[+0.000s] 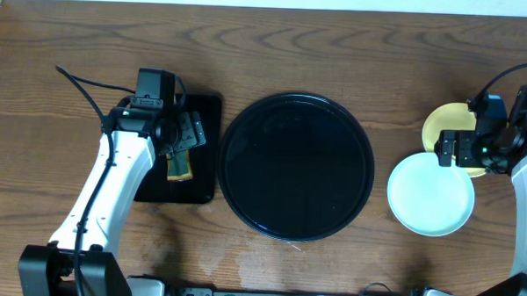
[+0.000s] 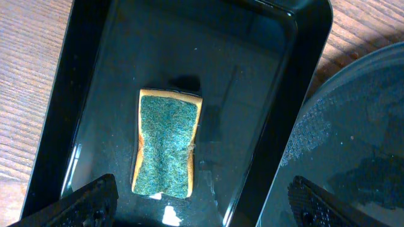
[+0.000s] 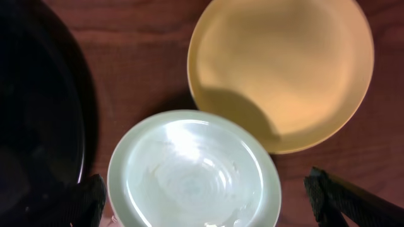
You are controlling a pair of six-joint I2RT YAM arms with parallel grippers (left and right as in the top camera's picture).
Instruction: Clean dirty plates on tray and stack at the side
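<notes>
Both pincers are spread wide and holding nothing, far as I can see.

From overhead, the left pincer (image 1: 187, 135) hangs over the small rectangular tray (image 1: 203, 181) at centre-left, just above the sponge (image 1: 178, 167). The right pincer (image 1: 455, 153) is at the far right, over the spot where the yellow plate (image 1: 442, 119) and the mint plate (image 1: 429, 196) meet. The big round tray (image 1: 298, 167) in the middle has no plates on it, so they're all off to the side. I only count two plates though. A third could be under the mint one, can't tell.

Left wrist view: the sponge lies flat, green side up, mid-frame, just above the fingertips (image 2: 95, 200) in the bottom corners, untouched.

Right wrist view: the mint plate sits bottom centre, between the spread fingertips (image 3: 338, 198) and underneath them. The yellow plate is upper right, with its lower-left edge hidden by the mint rim.

What could go wrong, imo: if the yellow one has to go on the pile, coming straight down here would land a finger on the mint rim and shove or tip it. Those rims look thin and glossy too, so a shallow pinch could slip.
</notes>
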